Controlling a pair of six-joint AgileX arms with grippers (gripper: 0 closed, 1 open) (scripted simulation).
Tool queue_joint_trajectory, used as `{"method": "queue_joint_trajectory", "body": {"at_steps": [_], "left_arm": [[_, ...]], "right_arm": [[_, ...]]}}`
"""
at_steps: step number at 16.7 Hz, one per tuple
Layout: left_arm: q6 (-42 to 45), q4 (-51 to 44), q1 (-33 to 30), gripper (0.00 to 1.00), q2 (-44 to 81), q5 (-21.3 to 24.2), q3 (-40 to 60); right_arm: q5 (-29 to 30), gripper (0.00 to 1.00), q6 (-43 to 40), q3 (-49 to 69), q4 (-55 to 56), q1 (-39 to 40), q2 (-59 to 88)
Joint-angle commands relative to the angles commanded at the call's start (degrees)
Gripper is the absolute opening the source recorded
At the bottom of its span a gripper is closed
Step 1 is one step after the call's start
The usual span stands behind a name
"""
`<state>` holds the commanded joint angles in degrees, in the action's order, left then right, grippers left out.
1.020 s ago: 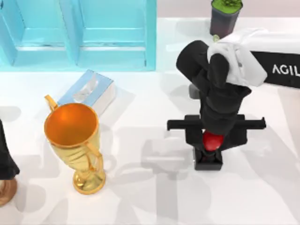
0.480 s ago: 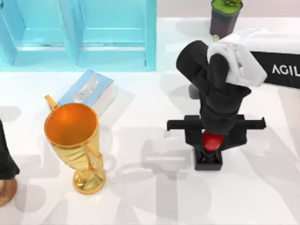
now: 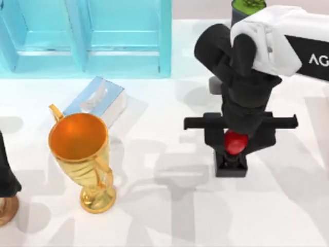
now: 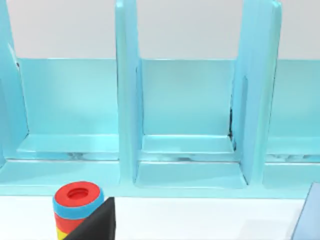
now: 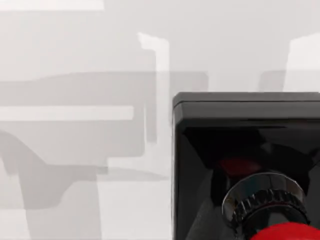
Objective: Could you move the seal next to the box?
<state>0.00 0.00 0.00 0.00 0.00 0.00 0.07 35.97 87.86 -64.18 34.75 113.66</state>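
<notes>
The seal (image 3: 234, 143), a glossy red knob on a black square base, sits right of the table's middle between the fingers of my right gripper (image 3: 235, 149), which is shut on the knob from above. In the right wrist view the seal's black base (image 5: 245, 145) is close up, with the red knob at the frame's edge. The box (image 3: 97, 100), a pale blue and silver tissue box, lies far to the left near the blue shelf. My left arm (image 3: 5, 172) is parked at the left edge.
A big gold trophy (image 3: 82, 149) stands front left, just in front of the box. A blue shelf unit (image 3: 87, 36) runs along the back left, and a potted plant (image 3: 247, 10) stands behind my right arm. A stack of coloured rings (image 4: 76, 207) stands before the shelf.
My right arm has risen and drifted slightly back and to the right, carrying the seal with it. The box, the trophy and the left arm have not moved.
</notes>
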Motion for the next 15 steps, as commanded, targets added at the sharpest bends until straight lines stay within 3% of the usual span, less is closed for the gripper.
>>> {"method": "queue_joint_trajectory", "body": {"at_steps": [8, 15], "left_arm": [[0.0, 0.0, 0.0, 1.0, 0.0, 0.0, 0.0], [0.0, 0.0, 0.0, 1.0, 0.0, 0.0, 0.0]], "right_arm": [[-0.1, 0.0, -0.7, 2.1, -2.7, -0.2, 0.1], [-1.6, 0.0, -16.0, 21.2, -22.2, -9.3, 8.9]]}}
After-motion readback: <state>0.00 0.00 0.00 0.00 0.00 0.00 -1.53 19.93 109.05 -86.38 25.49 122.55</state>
